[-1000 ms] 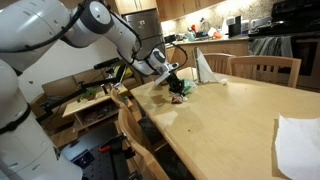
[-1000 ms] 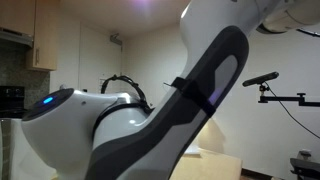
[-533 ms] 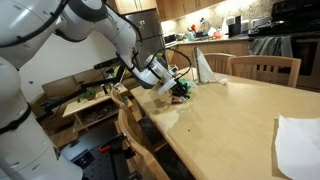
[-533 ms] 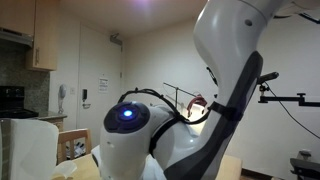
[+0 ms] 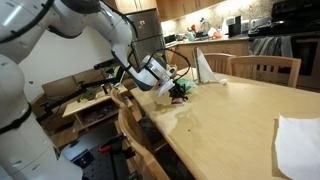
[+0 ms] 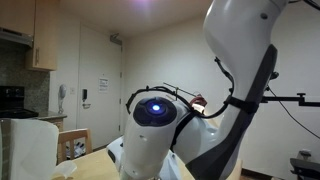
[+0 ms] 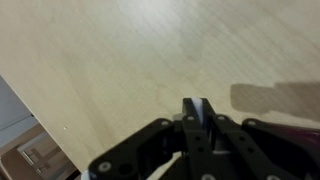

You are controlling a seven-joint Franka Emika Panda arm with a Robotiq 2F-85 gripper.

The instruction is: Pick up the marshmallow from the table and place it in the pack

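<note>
Nearest, lower right of an exterior view: white paper sheet (image 5: 298, 142) flat on the table (image 5: 230, 118), well apart from the action. No risk there. Lower left of centre, a wooden chair back (image 5: 132, 128) sits against the table edge, below the arm.

Mid-frame, just right of centre: the gripper (image 5: 178, 88) is low over the table's far left corner. In the wrist view, bottom centre, the fingers (image 7: 190, 112) are nearly closed with only a narrow gap. A small white sliver is pinched between them, which I take to be the marshmallow (image 7: 205, 107). Only its edge shows, so I cannot tell how deep it sits. There is bare wood beneath it, so it looks lifted rather than resting.

Just beyond and to the right, upper centre: the pack (image 5: 206, 66), a green and clear plastic bag lying on the table, near the gripper but apart. Its mouth is not readable from here.

Risks, my guess:
- **Grip:** a soft piece in a thin grip could squash and slip out on the carry. It could also stick to a pad on release and not drop.
- **Pack:** it looks light and floppy, so a brushing finger could shove it. If the mouth is collapsed, the marshmallow lands beside it.
- **Corner spot:** a dropped piece could roll off the edge by the chair.
- **Unknown object:** a dark reddish thing (image 7: 300, 132) at the wrist view's lower right edge, unidentified, looks close enough to bump.

Far: a second chair (image 5: 268, 68) stands behind the table, clear of the path. In an exterior view the arm (image 6: 160, 130) fills the frame, so that view cannot be used to check anything.
</note>
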